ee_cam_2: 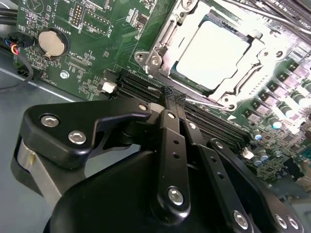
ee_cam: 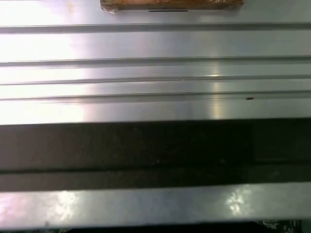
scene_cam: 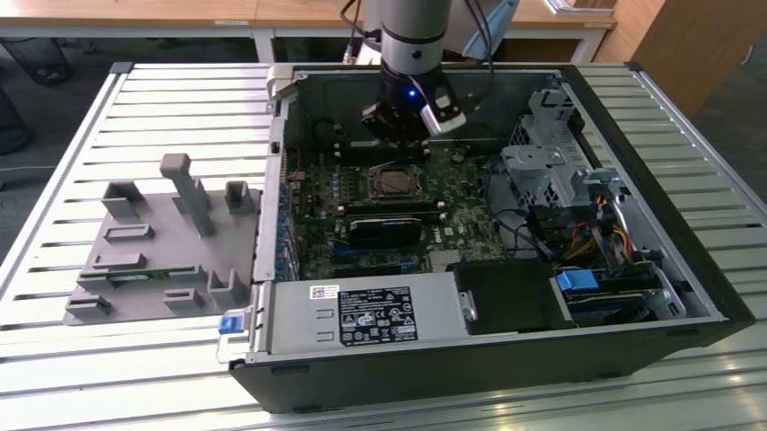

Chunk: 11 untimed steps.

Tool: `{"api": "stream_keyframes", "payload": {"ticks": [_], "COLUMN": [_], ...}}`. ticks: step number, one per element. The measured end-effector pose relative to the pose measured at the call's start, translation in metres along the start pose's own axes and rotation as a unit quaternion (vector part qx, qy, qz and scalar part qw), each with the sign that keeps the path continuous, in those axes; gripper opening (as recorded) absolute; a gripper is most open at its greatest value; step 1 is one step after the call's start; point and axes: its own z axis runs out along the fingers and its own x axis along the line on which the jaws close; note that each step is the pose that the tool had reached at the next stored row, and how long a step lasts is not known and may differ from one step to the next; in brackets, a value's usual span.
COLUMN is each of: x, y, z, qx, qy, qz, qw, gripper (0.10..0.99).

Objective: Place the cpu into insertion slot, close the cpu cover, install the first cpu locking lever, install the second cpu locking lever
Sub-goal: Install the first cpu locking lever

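Note:
The cpu [ee_cam_2: 211,53] lies flat in its socket on the green motherboard, grey metal top up. The cpu cover [ee_cam_2: 164,40], a silvery frame, lies down around it. A thin metal locking lever [ee_cam_2: 214,103] runs along the socket's edge nearest the fingers. My gripper [ee_cam_2: 171,95] is shut, its black fingertips together just beside that edge, over the black memory slots [ee_cam_2: 141,90]; nothing shows between them. In the exterior view the gripper [scene_cam: 393,135] hangs inside the open computer case, just behind the socket [scene_cam: 393,182].
The open case [scene_cam: 671,269] rests on a slatted metal table [scene_cam: 180,99]. A grey fixture [scene_cam: 156,242] sits at the exterior view's left. Black memory slots [scene_cam: 386,212], cables and drive cages [scene_cam: 545,175] crowd the socket. The first wrist view shows table slats [ee_cam: 155,73] and a dark case wall [ee_cam: 155,145].

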Motion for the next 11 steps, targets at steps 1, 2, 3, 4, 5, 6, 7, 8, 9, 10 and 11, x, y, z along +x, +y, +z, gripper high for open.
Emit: {"api": "stream_keyframes", "payload": {"ticks": [1, 2, 3, 4, 5, 6, 7, 8, 9, 10, 11], "x": [-0.0001, -0.0002, -0.0004, -0.0005, -0.0007, -0.0009, -0.0010, -0.0011, -0.0012, -0.0014, -0.0017], "y": [0.0000, 0.0000, 0.0000, 0.0000, 0.0000, 0.0000, 0.0000, 0.0001, 0.0001, 0.0003, 0.0004], "z": [0.0008, 0.0016, 0.0024, 0.0031, 0.0039, 0.0047, 0.0055, 0.0062, 0.0070, 0.0078, 0.0086], "qx": [0.0000, 0.0000, 0.0000, 0.0000, 0.0000, 0.0000, 0.0001, 0.0002, 0.0004, 0.0006, 0.0007], "qy": [0.0000, 0.0000, 0.0001, 0.0001, 0.0000, 0.0000, 0.0000, 0.0000, 0.0000, 0.0000, 0.0000], "qz": [0.000, 0.000, 0.000, 0.000, 0.000, 0.000, 0.000, 0.000, 0.000, 0.000, 0.000], "qw": [1.0000, 1.0000, 1.0000, 1.0000, 1.0000, 1.0000, 1.0000, 1.0000, 1.0000, 1.0000, 1.0000], "gripper": [0.106, 0.106, 0.106, 0.106, 0.106, 0.106, 0.106, 0.106, 0.106, 0.106, 0.106]}}
